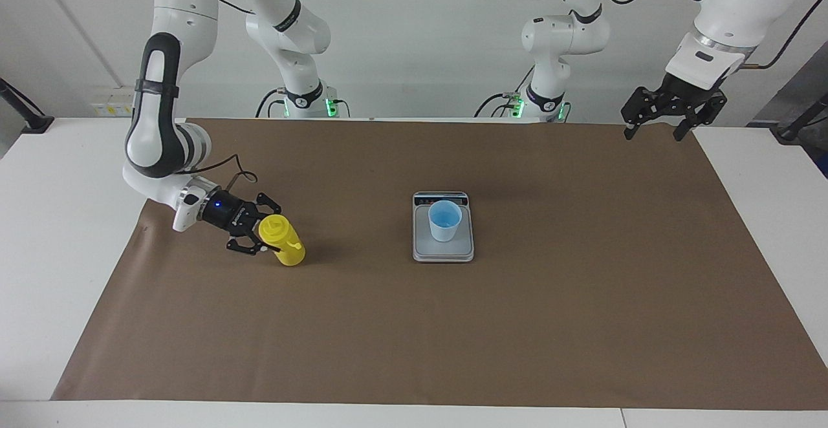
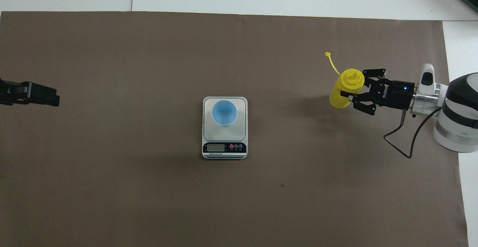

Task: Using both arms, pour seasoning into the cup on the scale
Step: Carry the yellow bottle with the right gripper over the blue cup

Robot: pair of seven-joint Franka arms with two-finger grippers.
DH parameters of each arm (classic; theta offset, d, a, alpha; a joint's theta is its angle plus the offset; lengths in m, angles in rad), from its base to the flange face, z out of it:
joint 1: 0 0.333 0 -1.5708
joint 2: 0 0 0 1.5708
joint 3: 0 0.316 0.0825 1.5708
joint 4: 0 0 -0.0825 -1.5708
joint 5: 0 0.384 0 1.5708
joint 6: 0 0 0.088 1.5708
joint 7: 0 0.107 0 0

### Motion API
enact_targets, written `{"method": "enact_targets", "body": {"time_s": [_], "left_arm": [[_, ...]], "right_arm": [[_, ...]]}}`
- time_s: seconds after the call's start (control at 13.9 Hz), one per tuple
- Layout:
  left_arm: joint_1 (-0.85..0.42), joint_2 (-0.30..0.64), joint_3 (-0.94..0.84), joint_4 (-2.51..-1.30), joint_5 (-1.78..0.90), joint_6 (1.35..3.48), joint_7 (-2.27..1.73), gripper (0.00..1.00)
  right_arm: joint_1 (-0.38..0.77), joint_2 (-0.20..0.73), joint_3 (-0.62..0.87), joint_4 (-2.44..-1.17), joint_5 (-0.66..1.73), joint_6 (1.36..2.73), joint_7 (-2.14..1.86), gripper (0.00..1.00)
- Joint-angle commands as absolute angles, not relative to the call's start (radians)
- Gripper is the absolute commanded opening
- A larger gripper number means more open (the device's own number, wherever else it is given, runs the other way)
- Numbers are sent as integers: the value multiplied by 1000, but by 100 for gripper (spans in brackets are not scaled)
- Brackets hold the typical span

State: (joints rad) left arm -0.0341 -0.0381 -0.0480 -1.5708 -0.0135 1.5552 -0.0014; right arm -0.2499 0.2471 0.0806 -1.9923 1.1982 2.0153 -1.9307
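The yellow seasoning bottle is held tilted just above the brown mat toward the right arm's end of the table, its top tipped toward that arm. My right gripper comes in low from the side and is shut on the bottle's upper part. The bottle's cap hangs loose on its tether. The light blue cup stands upright on the silver scale at mid-table. My left gripper waits open, raised over the mat's edge at the left arm's end.
A brown mat covers most of the white table. The scale's display strip faces the robots. The mat between bottle and scale is bare.
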Motion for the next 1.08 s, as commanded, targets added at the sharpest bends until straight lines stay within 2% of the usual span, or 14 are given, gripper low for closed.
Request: {"method": "enact_targets", "body": {"time_s": [0.0,0.65,0.79,1.01], "left_arm": [[-17,-66,-52,-1605,-29,1565,5,100],[-18,-66,-52,-1605,-29,1565,5,100],[-17,-66,-52,-1605,-29,1565,5,100],[-18,-66,-52,-1605,-29,1565,6,100]], "right_arm": [[-155,137,83,-2008,1079,2116,-1732,0],[155,166,80,-2022,809,2698,-1390,0],[204,169,78,-2023,729,2733,-1292,0],[215,175,78,-2010,512,2720,-1103,0]]}}
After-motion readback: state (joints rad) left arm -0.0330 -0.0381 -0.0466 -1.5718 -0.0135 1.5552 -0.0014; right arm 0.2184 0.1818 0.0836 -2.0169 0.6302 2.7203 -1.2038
